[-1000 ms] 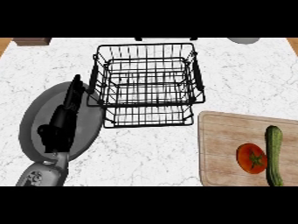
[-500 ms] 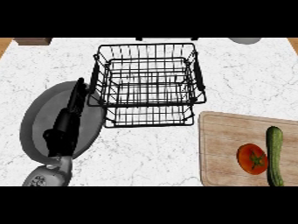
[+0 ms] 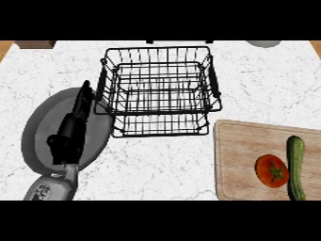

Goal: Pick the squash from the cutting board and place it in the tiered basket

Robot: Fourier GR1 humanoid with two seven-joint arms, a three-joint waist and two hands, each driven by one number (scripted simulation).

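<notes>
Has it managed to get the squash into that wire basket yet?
Not yet. The squash lies on the cutting board beside a tomato; the tiered basket holds nothing. The left robot hand hovers open over a grey plate, holding nothing. Everything remains.

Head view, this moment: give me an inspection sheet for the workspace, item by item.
Surface: white marbled counter, wooden strips at both far corners.
Job's things: green squash lies lengthwise on the cutting board, near its right edge; black wire tiered basket stands mid-counter with nothing in it.
Clutter: red tomato on the board beside the squash; grey plate left of the basket.
Hands: left hand stretched over the plate, fingers straight, fingertips near the basket's left side, holding nothing; right hand not in view.
Cables: nothing seen.
Surroundings: three partly cropped objects at the far edge, not identifiable.
</notes>
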